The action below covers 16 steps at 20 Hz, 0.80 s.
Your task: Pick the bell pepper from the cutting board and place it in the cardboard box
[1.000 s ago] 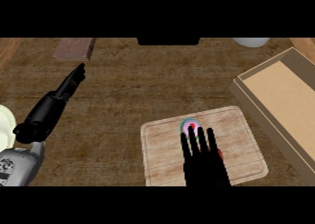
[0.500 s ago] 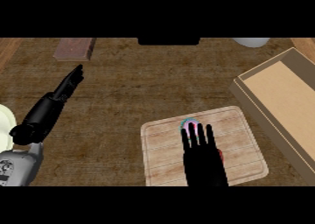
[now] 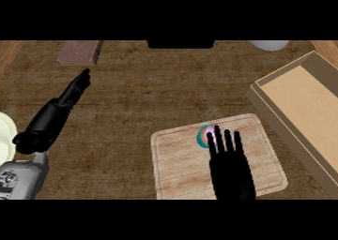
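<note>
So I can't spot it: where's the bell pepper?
In the head view, the bell pepper lies on the cutting board, right of centre, mostly hidden by the right hand.

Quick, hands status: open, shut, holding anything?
Left hand: open, holding nothing.
Right hand: open, fingers straight over the pepper, not gripping it.

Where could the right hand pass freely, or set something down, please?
Bare counter lies between the left hand and the cardboard box, whose inside is bare too. Crowded: the cutting board, where the right hand covers the bell pepper.
</note>
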### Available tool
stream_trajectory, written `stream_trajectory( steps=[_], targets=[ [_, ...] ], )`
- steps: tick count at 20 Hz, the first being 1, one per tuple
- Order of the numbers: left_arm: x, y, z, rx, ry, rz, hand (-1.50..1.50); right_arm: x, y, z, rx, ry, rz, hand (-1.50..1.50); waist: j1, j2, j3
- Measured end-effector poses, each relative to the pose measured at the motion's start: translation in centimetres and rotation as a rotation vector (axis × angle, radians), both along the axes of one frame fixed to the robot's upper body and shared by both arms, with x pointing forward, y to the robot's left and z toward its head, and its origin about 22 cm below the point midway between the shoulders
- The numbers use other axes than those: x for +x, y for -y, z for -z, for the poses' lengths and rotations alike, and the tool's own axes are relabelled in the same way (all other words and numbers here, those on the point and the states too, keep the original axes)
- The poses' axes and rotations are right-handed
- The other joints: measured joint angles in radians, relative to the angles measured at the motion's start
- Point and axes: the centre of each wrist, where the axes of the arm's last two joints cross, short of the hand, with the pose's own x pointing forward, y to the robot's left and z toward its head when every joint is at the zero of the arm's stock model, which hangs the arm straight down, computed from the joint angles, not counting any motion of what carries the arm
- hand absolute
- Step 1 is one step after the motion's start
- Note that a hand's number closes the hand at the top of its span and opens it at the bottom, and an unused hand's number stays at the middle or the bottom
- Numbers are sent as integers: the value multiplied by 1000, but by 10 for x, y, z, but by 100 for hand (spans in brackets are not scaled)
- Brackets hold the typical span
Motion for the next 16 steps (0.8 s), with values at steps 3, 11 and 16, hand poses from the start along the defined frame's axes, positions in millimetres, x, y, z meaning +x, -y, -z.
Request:
stream_trajectory(
  steps=[3, 11, 16],
  targets=[
    [-3, -4, 3, 7, -1, 2, 0, 5, 7, 4, 15, -12, 3, -150, 0, -1, 0],
    [-2, -4, 3, 6, 3, 5, 0, 7, 10, 13, 23, 47, -140, 150, 2, -7, -3],
    [1, -3, -1, 3, 7, 9, 0, 11, 10, 14, 18, 110, -225, 150, 2, -7, -3]
  ],
)
